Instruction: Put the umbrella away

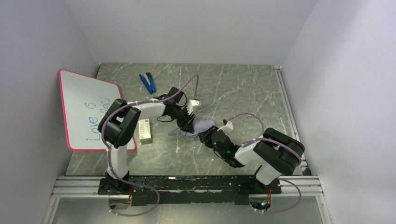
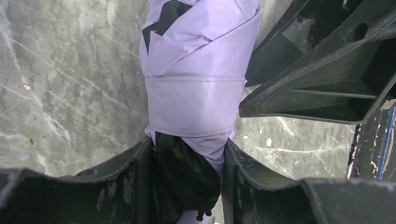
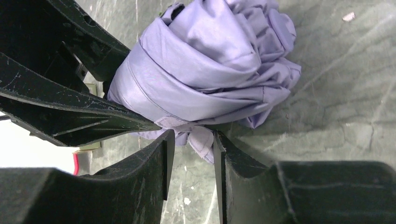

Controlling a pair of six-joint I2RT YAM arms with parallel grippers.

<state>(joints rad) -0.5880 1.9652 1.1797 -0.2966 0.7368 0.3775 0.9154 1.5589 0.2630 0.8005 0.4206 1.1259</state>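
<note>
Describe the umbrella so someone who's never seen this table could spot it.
In the middle of the grey marble table, the left gripper and right gripper meet. The umbrella is the lavender fabric bundle between them, the only soft, crumpled thing; the nearby carton is boxy.

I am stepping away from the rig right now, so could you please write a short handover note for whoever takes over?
Left gripper: shut on the folded pale lavender fabric umbrella, near its dark end.
Right gripper: part open around a small lavender fabric flap at the bundle's edge.
Umbrella: mid-table over the grey marble-look tabletop, between both grippers.
Done: canopy collapsed, closure strap wrapped round it.
Left: I cannot tell if the strap is fastened; confirm, then release.
</note>
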